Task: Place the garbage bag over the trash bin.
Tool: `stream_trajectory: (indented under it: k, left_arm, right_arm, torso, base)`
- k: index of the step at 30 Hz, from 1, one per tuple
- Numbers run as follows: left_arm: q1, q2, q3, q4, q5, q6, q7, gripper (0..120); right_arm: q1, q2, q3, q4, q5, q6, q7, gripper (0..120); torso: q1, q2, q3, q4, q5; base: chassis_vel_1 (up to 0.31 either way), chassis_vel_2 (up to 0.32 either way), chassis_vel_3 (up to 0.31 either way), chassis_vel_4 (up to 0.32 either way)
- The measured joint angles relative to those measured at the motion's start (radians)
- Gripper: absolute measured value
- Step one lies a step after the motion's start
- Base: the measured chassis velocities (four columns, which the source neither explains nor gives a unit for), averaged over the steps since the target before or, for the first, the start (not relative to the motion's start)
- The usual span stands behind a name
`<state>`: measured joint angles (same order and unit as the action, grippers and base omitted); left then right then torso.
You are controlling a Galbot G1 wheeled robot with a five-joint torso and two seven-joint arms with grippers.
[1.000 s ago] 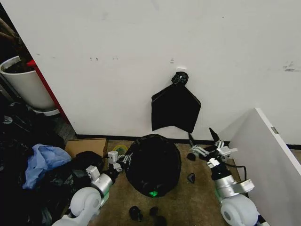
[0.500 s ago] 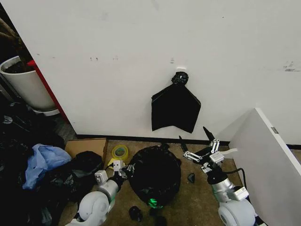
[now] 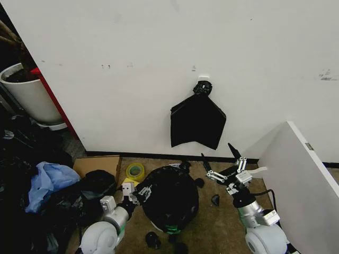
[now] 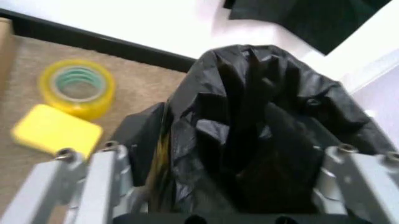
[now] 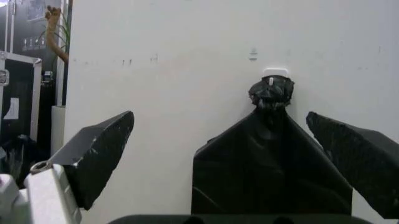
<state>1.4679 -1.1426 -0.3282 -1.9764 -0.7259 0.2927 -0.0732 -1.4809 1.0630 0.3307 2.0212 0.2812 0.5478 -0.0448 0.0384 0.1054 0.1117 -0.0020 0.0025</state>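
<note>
Your garbage bag [image 3: 168, 198] now covers the trash bin [image 3: 171, 229] almost completely: from the head view you see an open-topped bin lined with rumpled black plastic standing on the floor near the wall, with only a sliver of the bin's pale green base showing at the front. The bag is over the bin, but the film looks loose and puffed, so I judge the fit is not yet settled.

Your left gripper [image 3: 139, 193] sits at the bag's left flank, and in the left wrist view its fingers [image 4: 103, 179] straddle a fold of the black plastic. They are opening, letting go of that fold.

Your right gripper [image 3: 224, 165] hangs just off the bag's right side, clear of the plastic, with its black-tipped fingers [image 5: 100, 151] spread wide and nothing between them. It points at the wall, where the flat knotted bag [image 3: 197, 121] hangs from a hook.

A tape roll [image 3: 135, 170] and a yellow block [image 4: 57, 135] lie on the floor left of the bin, near the cardboard piece [image 3: 96, 164], clear of the work.
</note>
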Motion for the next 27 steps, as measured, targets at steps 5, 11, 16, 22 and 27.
stream_trajectory:
  k: [5,11,16,22,27]
  left_arm:
    - [0.019,0.006,-0.008,-0.055,0.024,-0.042,-0.033,86]
    - [0.036,-0.023,-0.013,-0.091,0.355,-0.444,-0.019,100]
    - [0.048,-0.067,-0.018,-0.127,0.559,-0.594,-0.001,100]
    - [0.051,-0.138,-0.013,-0.2,0.502,-0.584,0.016,100]
    - [0.048,-0.16,-0.011,-0.218,0.487,-0.55,0.025,100]
  right_arm:
    - [-0.002,0.005,0.003,0.003,0.0,-0.005,0.003,100]
    - [-0.008,0.013,0.011,0.034,-0.011,-0.136,0.177,100]
    - [-0.013,0.019,0.056,0.056,-0.056,-0.278,0.362,100]
    - [-0.056,0.064,0.252,0.061,-0.08,-0.335,0.231,100]
    - [-0.108,0.109,0.315,0.102,-0.089,-0.341,0.162,100]
  torso:
    - [0.0,0.0,0.0,0.0,0.0]
    - [0.0,0.0,0.0,0.0,0.0001]
    - [0.0,0.0,0.0,0.0,0.0003]
    - [0.0,0.0,0.0,0.0,0.0001]
    - [0.0,0.0,0.0,-0.0001,0.0]
  base:
    - [0.0,0.0,0.0,0.0]
    - [0.0,0.0,0.0,0.0]
    - [0.0,0.0,0.0,0.0]
    - [0.0,0.0,0.0,0.0]
    - [0.0,0.0,0.0,0.0]
